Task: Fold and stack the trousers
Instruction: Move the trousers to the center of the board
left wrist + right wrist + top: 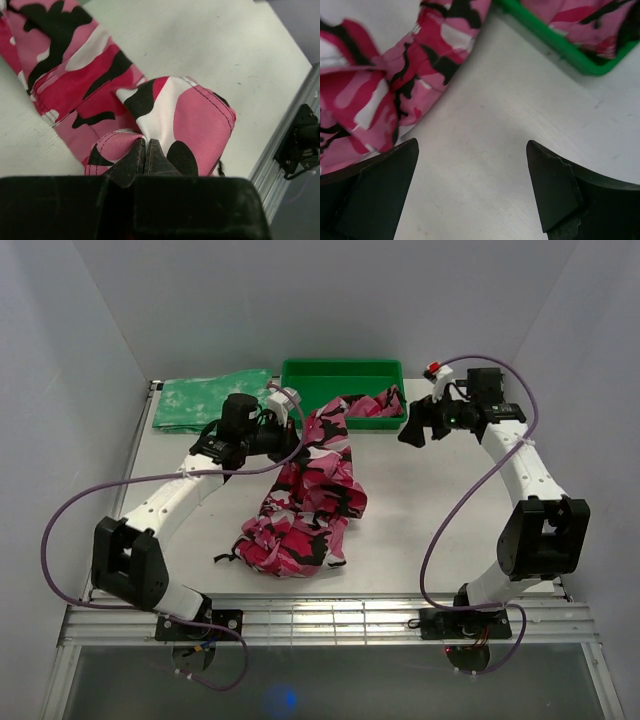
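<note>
The soft pink, white and black camouflage trousers lay crumpled on the white table, one leg in the green plastic tray — left gripper pinching their cloth, right gripper spread wide.

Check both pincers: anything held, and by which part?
Left pincer is shut on the trousers, pinching a stitched edge; right pincer is open, holding nothing.

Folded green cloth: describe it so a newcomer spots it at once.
Look along the far edge of the table. Left of the green bin, in the far left corner, lies the folded cloth. It alone is flat and mottled green and white; the trousers are pink camouflage.
</note>
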